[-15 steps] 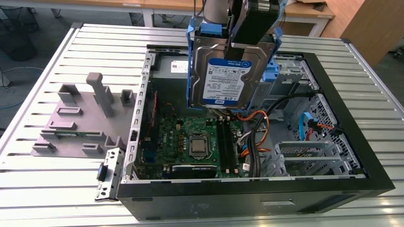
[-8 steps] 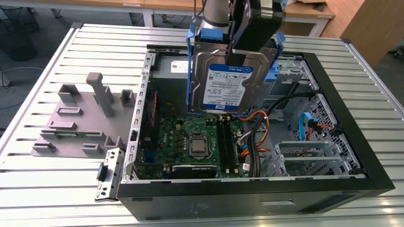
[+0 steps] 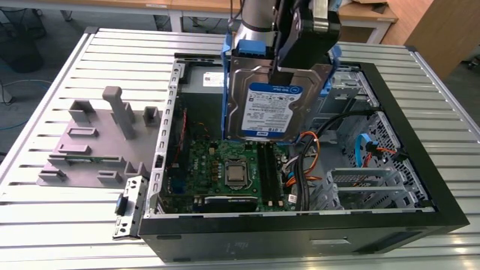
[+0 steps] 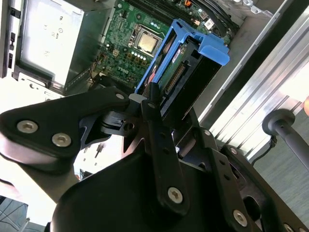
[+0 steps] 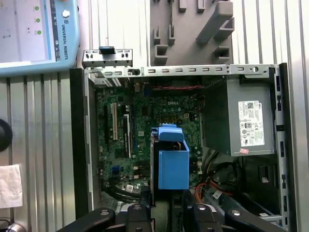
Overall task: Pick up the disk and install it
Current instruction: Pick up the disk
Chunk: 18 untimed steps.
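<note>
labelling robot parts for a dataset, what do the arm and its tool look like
The arm is a smooth grey metal tube. The tool is matte black, built from flat, rounded linkage plates and narrow bar fingers, pinned with round silver bolt heads.

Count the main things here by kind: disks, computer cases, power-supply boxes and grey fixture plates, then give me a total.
disk: 1
computer case: 1
power-supply box: 1
grey fixture plate: 1
Total: 4
</note>
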Available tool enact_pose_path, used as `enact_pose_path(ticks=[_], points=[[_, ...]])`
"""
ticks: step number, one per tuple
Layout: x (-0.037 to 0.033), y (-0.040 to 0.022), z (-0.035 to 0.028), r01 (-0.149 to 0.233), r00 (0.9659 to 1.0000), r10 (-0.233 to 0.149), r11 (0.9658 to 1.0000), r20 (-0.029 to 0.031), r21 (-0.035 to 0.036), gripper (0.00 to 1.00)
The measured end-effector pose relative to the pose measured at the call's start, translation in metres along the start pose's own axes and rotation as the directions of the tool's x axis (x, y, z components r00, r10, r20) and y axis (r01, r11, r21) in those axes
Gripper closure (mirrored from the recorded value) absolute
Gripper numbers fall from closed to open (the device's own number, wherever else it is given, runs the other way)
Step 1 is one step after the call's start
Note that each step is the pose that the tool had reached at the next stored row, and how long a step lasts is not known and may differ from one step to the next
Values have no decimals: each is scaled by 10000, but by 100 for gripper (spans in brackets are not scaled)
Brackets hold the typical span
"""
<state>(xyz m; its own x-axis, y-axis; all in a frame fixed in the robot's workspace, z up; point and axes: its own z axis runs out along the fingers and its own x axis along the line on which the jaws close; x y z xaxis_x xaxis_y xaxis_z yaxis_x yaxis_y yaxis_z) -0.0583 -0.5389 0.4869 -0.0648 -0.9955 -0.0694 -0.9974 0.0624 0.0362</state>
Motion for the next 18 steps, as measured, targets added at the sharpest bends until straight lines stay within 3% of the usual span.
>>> enact_pose_path(ticks=[9,18], points=[[129,-18,15,0,10000,0,10000,0,0,65],[153,-113,33,0,10000,0,10000,-13,1,65]])
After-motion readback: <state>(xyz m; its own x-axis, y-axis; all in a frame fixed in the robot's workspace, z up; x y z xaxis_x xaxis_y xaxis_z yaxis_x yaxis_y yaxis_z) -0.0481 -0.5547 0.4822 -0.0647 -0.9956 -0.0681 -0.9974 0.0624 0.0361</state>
